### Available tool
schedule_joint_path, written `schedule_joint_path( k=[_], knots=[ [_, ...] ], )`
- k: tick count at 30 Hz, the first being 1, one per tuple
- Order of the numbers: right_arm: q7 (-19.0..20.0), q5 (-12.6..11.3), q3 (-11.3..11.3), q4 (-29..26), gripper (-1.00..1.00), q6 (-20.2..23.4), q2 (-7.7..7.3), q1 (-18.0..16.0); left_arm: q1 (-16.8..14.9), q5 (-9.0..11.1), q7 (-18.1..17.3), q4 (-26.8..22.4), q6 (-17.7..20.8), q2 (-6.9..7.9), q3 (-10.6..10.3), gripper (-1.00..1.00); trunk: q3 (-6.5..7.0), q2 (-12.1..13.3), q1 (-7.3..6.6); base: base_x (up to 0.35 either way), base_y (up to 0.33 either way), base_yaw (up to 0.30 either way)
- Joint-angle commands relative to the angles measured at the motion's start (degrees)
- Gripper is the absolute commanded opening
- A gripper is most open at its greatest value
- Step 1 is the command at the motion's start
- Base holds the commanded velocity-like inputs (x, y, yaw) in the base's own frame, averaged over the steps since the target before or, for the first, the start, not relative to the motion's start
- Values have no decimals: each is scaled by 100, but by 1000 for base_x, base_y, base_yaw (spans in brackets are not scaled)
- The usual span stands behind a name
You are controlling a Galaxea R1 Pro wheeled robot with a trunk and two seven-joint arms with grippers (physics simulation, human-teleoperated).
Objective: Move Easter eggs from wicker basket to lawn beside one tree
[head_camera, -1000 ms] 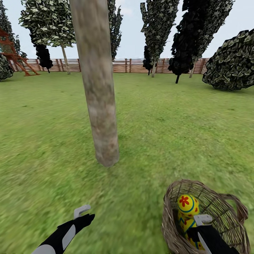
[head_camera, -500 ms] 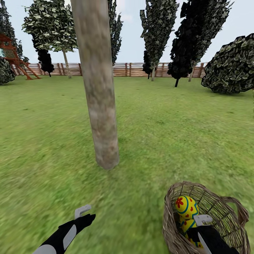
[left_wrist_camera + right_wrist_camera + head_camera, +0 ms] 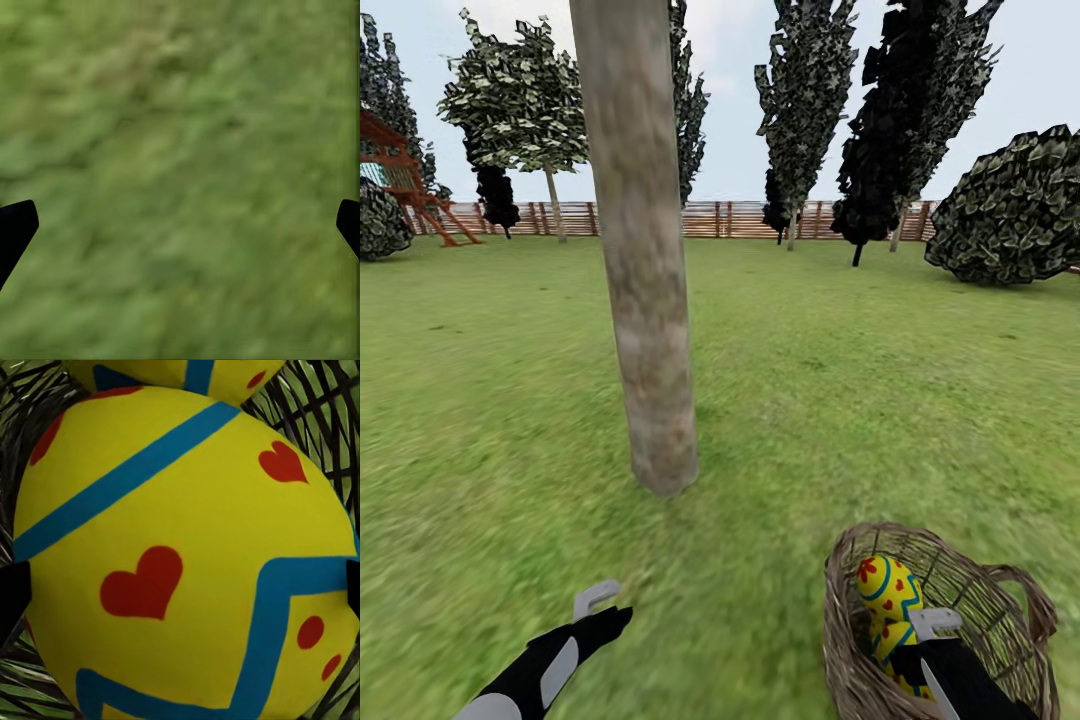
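Note:
The wicker basket [image 3: 970,600] sits on the lawn [image 3: 860,380] at the lower right, a short way from the foot of the thick grey-brown tree [image 3: 650,300]. One yellow Easter egg [image 3: 888,588] stands up in it, with a second egg [image 3: 888,640] under it. My right gripper [image 3: 932,628] reaches into the basket. In the right wrist view it is open, with a big yellow egg [image 3: 172,495] between its fingertips [image 3: 11,592] and another egg [image 3: 187,371] beyond. My left gripper [image 3: 598,603] hangs open over bare grass [image 3: 180,150], left of the basket.
A brown slat fence [image 3: 730,218] bounds the far side of the garden. Dark narrow trees [image 3: 905,120] and a round bush [image 3: 1010,210] stand at the back right, and a red play frame [image 3: 400,170] at the back left. Open grass surrounds the trunk.
The whole picture has slid down a little, so the camera has tilted up. Arms, basket and eggs keep their places relative to one another.

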Motion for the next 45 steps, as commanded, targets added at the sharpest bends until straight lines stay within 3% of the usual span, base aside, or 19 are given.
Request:
schedule_joint_path(
  k=[1,8,17,23,26,37,45],
  knots=[
    [-6,18,5,-10,-100,32,-1,-2,-1,45,-24,-8,44,-10,29,100,-6,-2,-1,0,0,0],
    [-26,26,190,-15,-100,32,-1,-2,-1,45,-32,-7,44,-20,26,100,4,-2,-1,0,0,167],
    [-26,19,199,-14,-100,32,0,-2,-1,39,-6,-7,38,-54,26,100,25,-2,-1,0,0,255],
    [-26,17,199,-13,-100,37,-1,-2,-1,27,-18,76,8,-55,26,100,48,-1,-4,0,-36,10],
    [-26,16,193,-14,-100,35,-1,-2,-1,-67,1,147,0,-70,17,100,48,-1,-4,0,-316,0],
    [-26,17,199,-6,-100,41,8,-2,-1,-79,-37,274,12,-124,17,100,48,-1,-4,0,-330,0],
    [-26,14,199,-6,-100,41,8,-2,-1,-78,-41,274,0,-125,18,100,48,-1,-4,0,-14,0]
  ],
)
